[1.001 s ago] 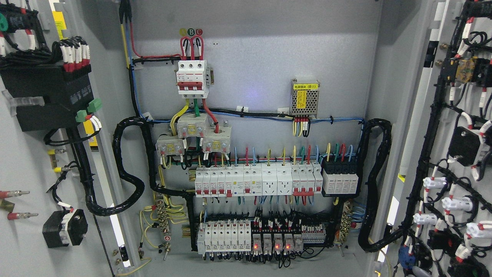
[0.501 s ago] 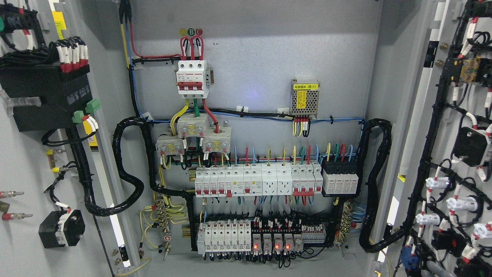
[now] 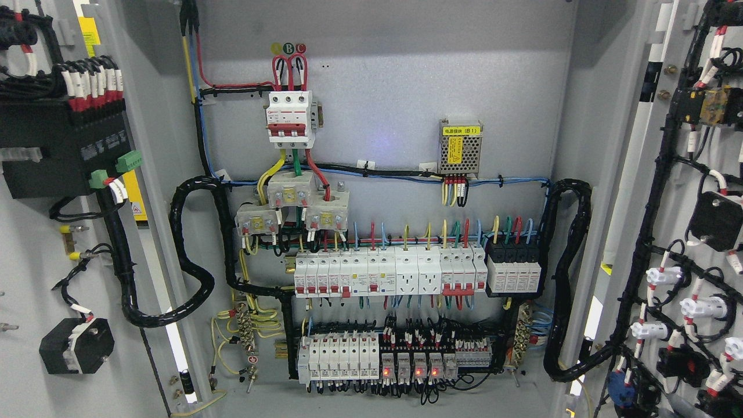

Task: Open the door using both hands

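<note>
Cabinet wide open, both doors swung out, no robot hand or fingers in view.
Left door fills the left edge, right door the right, both showing wired inner faces; between them sit breaker rows, then a small power module.

Left door and right door flank the cabinet's back panel.

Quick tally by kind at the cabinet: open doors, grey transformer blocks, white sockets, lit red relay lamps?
Open doors: 2
Grey transformer blocks: 3
White sockets: 2
Lit red relay lamps: 3
Total: 10
</note>
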{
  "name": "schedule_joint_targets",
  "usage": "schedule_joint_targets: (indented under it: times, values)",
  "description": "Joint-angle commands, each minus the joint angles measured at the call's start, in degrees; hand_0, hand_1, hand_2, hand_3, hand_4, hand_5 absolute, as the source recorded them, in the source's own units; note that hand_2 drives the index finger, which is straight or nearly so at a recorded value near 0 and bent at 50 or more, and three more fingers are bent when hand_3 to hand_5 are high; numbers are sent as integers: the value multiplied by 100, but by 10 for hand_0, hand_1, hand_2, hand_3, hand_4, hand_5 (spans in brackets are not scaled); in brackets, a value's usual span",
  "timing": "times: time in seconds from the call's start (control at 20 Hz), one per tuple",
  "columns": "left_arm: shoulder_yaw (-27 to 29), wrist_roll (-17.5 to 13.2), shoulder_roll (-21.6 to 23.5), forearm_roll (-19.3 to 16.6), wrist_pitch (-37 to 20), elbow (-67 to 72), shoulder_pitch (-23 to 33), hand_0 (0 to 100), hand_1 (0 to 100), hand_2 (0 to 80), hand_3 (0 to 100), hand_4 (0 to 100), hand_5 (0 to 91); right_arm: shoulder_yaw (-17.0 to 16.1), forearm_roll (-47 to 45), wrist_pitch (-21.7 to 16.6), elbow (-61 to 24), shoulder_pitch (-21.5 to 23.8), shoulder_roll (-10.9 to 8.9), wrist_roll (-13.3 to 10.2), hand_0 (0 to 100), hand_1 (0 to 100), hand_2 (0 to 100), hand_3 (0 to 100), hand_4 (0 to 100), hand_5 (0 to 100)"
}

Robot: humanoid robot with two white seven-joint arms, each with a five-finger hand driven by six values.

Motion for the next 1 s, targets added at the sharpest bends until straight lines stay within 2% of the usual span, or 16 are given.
schedule_joint_targets:
  times: [0.0, 0.15, 0.4, 0.55, 0.95]
  values:
    - [1336, -173, 156, 378, 133, 490, -151, 0, 83, 138, 320, 136, 0, -395, -13, -10, -1, 81, 169, 14, 215, 67, 0, 0, 0, 0]
    - [1590, -305, 226, 572, 282, 639, -151, 0, 89, 153, 346, 155, 0, -422, -13, 8, -1, 90, 177, 14, 215, 68, 0, 0, 0, 0]
    - [1793, -525, 446, 625, 344, 1008, -169, 0, 93, 159, 350, 158, 0, -422, -13, 16, 8, 134, 177, 14, 215, 67, 0, 0, 0, 0]
    - [1881, -569, 604, 862, 484, 1175, -195, 0, 96, 166, 352, 165, 0, -448, -13, 16, 8, 143, 186, 14, 214, 69, 0, 0, 0, 0]
    - [1943, -666, 1122, 889, 801, 1895, -660, 0, 101, 178, 368, 170, 0, -685, -30, 8, 8, 248, 212, 14, 214, 69, 0, 0, 0, 0]
